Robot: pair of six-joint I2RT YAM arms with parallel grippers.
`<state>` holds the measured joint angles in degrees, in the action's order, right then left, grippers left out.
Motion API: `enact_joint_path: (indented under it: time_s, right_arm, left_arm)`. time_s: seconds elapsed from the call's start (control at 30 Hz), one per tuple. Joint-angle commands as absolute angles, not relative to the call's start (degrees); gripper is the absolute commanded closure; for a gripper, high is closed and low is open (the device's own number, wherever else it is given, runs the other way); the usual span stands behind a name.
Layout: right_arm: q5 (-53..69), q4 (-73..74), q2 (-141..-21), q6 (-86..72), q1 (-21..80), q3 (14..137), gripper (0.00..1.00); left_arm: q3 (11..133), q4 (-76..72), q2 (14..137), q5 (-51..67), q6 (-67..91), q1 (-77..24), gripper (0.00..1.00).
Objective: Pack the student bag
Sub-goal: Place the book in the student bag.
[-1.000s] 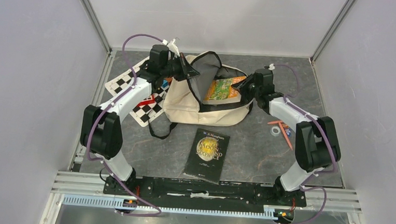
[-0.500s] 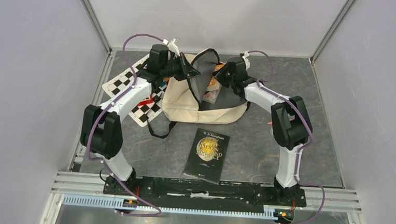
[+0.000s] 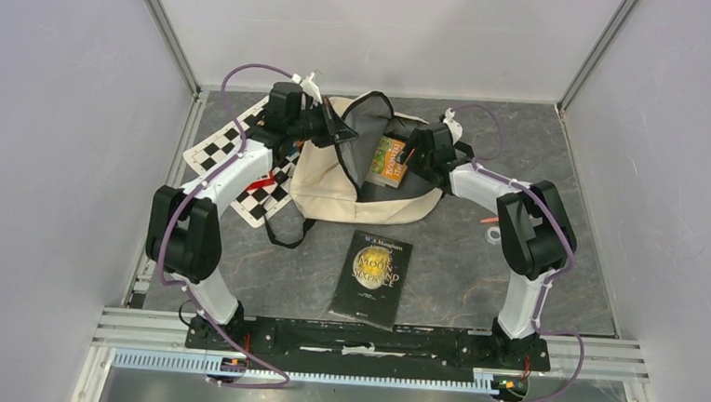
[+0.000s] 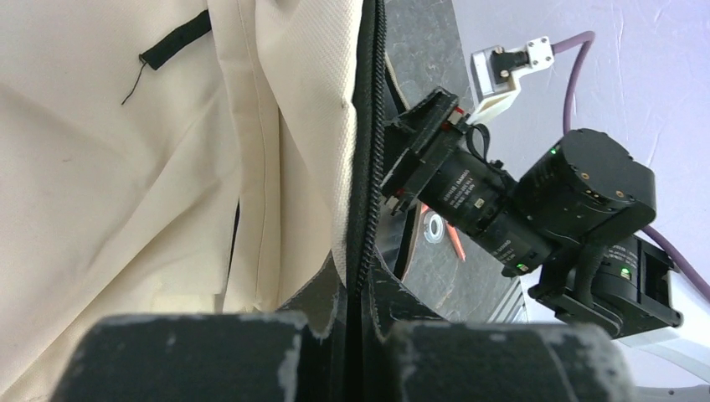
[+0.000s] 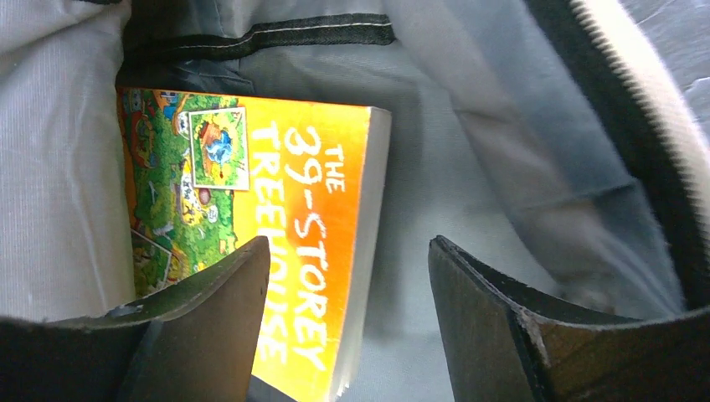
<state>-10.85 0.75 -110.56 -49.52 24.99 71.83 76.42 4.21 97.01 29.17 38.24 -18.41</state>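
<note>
From above, one student bag (image 3: pixel 334 186) lies at the upper middle of the frame on the dark mottled surface (image 3: pixel 450 272), its mouth open. There are two books: an orange book (image 3: pixel 389 158) inside the bag's mouth and a black book (image 3: pixel 373 267) flat on the surface just below the bag. One checkered board (image 3: pixel 229 151) lies at the bag's left, and a tape ring (image 3: pixel 493 236) at the right. The left hand (image 3: pixel 336 125) is at the bag's upper left rim and the right hand (image 3: pixel 409 156) at the mouth. Pale walls (image 3: pixel 390 26) close in the space.

The left wrist view alone shows the left hand (image 4: pixel 356 335) pinched narrow on the black zipper edge (image 4: pixel 368 167) of the cream bag (image 4: pixel 109 167).

The right wrist view alone shows the right hand (image 5: pixel 347 251) spread wide and gripping nothing, with the orange book (image 5: pixel 251 184) lying beyond it on the grey lining (image 5: pixel 452 167).
</note>
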Motion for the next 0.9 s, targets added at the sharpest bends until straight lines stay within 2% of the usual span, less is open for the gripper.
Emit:
enact_joint_path:
  time_s: [0.0,0.17,0.37,0.53,0.73,0.83,0.87]
  right_arm:
    - [-11.2,-4.6,-106.3,-43.5,24.8,67.7,0.27]
    - [-5.2,-9.1,-108.4,-42.9,24.9,68.4,0.39]
    - [-0.2,-12.0,-113.1,-41.6,26.1,72.8,0.6]
    - [3.7,-13.4,-116.8,-39.9,27.3,77.6,0.64]
    - [0.4,-13.5,-112.8,-37.3,27.3,74.0,0.62]
    - [-1.4,-12.3,-108.6,-33.0,27.3,72.3,0.53]
    - [-1.5,-11.6,-106.7,-31.3,27.3,71.8,0.47]
  left_arm:
    - [76.0,2.5,96.0,30.9,37.0,-18.0,0.98]
    - [75.7,2.8,96.1,31.0,37.0,-18.0,0.98]
    - [75.5,3.8,96.0,30.8,36.3,-18.0,0.98]
    - [74.5,3.7,96.5,30.6,36.2,-18.0,0.98]
    - [73.6,4.7,96.2,28.6,34.7,-17.7,0.98]
    - [72.7,4.8,95.3,27.3,33.5,-17.4,0.97]
    - [72.6,5.5,95.0,26.3,32.7,-17.3,0.91]
